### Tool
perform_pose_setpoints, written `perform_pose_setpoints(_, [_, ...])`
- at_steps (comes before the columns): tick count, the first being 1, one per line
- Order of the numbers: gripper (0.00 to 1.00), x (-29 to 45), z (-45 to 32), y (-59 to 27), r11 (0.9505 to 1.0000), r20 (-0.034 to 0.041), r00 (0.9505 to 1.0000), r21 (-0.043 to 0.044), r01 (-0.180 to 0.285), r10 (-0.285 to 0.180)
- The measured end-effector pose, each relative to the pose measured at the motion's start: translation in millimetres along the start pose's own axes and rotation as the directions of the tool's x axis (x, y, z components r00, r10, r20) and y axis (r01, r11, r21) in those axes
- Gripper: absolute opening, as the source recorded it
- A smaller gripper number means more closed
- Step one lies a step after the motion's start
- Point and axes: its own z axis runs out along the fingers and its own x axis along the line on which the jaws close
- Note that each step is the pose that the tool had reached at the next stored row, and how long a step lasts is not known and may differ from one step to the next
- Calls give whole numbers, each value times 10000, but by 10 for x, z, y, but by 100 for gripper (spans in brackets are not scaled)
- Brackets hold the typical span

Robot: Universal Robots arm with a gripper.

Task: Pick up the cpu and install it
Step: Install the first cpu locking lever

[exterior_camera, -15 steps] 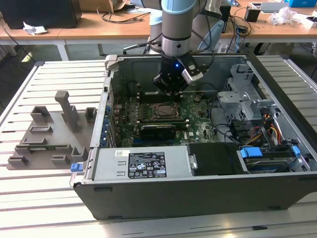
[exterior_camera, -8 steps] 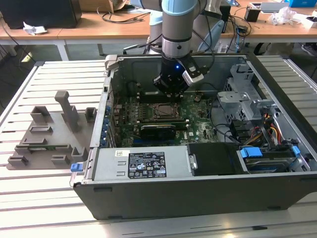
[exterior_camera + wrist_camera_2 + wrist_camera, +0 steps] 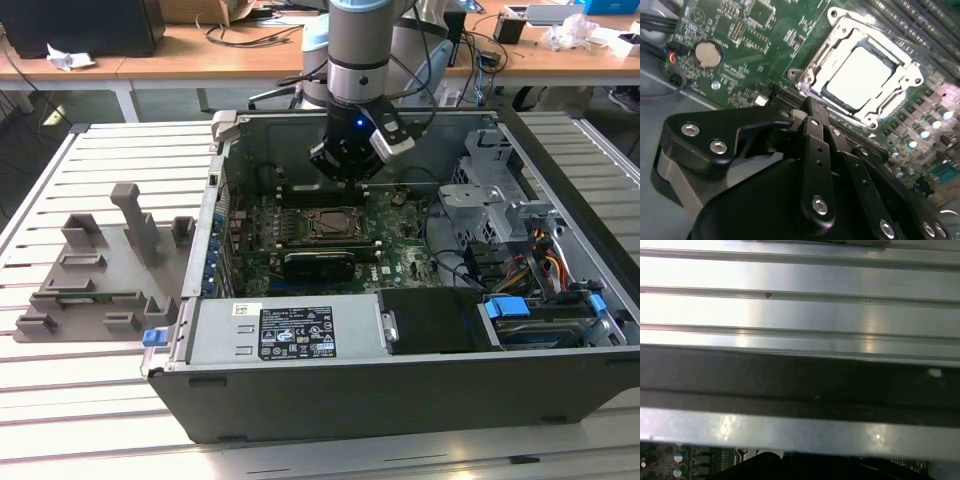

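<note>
Already the flat square silver-topped cpu (image 3: 860,75) lies seated inside the metal-framed socket (image 3: 807,80); my black tool (image 3: 812,112), fingers together and holding nothing, hovers above it.

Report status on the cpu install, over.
Gripper above the motherboard inside the open case. Cpu seated in the socket frame, silver top showing. Nothing lying over the socket.

Open computer case (image 3: 400,390) and grey holder tray (image 3: 90,280) on slatted table (image 3: 100,420)
</note>
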Motion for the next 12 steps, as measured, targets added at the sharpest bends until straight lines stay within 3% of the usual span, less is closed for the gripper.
perform_pose_setpoints(1, [11,2,-1,-27,10000,1,10000,24,1,-1])
perform_pose_setpoints(3, [11,4,-2,-71,9998,-6,10000,188,4,-4])
perform_pose_setpoints(6, [11,10,-3,-137,9987,-19,10000,505,6,-5])
perform_pose_setpoints(7, [11,11,-3,-159,9984,-22,10000,563,8,-7])
perform_pose_setpoints(10, [11,15,-10,-233,9982,-21,10000,601,6,-5])
perform_pose_setpoints(12, [11,15,-72,-248,9982,-22,10000,603,7,-6])
